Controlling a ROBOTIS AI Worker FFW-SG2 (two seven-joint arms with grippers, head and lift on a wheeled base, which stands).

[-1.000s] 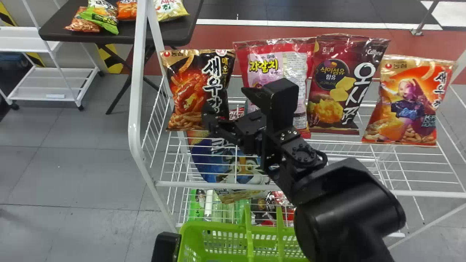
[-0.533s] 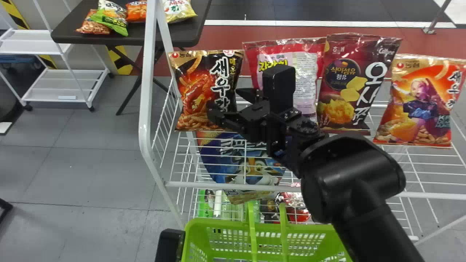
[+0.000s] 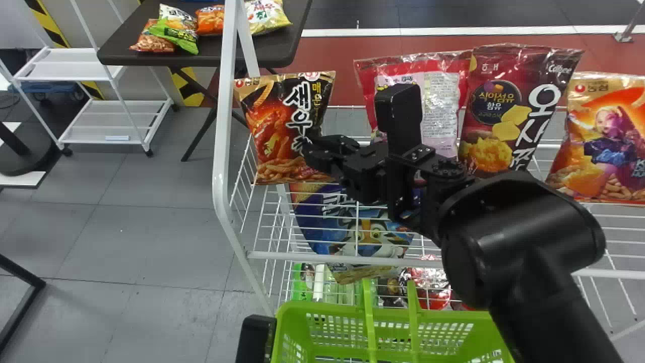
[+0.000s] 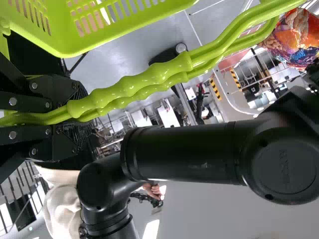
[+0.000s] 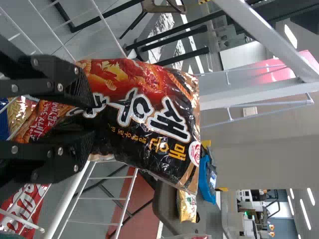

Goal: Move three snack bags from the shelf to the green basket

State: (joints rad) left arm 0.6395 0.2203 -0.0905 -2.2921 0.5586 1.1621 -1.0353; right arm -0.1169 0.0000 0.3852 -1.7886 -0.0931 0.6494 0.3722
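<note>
At the shelf (image 3: 282, 256), the right hand (image 3: 318, 150) is pinching 1 black snack bag (image 3: 274, 128) between its fingertips; 3 others (image 3: 496, 103) are standing alongside.

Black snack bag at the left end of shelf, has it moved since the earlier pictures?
Yes. In the head view, the black snack bag has shifted left, toward the shelf's left post.

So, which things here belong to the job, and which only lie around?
Job: green basket; wire shelf; four upper snack bags, which three unclear; right gripper at black bag; left gripper on basket handles.

Lying about: white cart; dark table; its small bags.
</note>
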